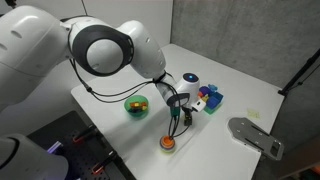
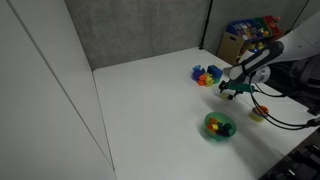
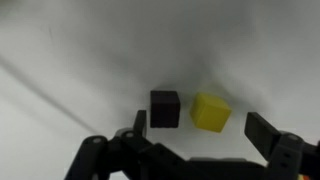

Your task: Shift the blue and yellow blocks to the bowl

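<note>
Robot arm reaching over a white table, green bowl close by

The arm comes in from the right edge and bends down so that its gripper hangs just above the white table; whatever sits beneath it is too small to make out from here. In front of the gripper stands a bright-green bowl with a few small coloured bits inside, one of them yellowish. Behind the gripper, nearer the grey wall, lies a small pile of toy blocks in blue, red and yellow. A little orange object rests to the right of the bowl, a dark cable trailing past it. A cardboard box stands in the far corner.
</note>
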Tool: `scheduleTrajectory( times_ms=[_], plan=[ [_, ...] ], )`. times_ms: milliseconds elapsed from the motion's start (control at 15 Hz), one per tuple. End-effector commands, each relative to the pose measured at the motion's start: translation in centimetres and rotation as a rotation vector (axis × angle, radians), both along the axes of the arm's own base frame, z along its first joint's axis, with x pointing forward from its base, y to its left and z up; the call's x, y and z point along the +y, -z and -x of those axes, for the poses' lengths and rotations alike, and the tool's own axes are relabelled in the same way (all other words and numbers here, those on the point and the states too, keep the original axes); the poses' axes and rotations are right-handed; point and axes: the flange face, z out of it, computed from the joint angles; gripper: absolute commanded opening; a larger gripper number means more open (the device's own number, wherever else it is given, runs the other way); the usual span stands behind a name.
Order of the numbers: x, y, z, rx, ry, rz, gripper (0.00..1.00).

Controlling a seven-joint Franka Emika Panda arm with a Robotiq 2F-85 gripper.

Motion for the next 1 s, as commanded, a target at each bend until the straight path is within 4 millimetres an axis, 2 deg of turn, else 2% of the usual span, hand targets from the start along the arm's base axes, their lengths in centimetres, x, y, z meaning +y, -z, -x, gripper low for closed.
scheduleTrajectory(
  times_ms=[0,333,400,467,800,933],
  plan=[
    [-0.2,0.3,-0.3,-0.026,-0.004,-0.024,1.00],
    [-0.2,1.0,-0.3,-0.027,-0.008,-0.013,1.00],
    [-0.2,1.2,-0.3,-0.027,-0.009,-0.012,0.75],
    [-0.2,1.2,-0.2,-0.029,-0.011,-0.011,0.75],
    [0.2,0.4,-0.1,-0.037,-0.029,-0.010,0.34],
    [0.9,-0.2,0.1,-0.031,-0.052,-0.012,0.31]
  ],
)
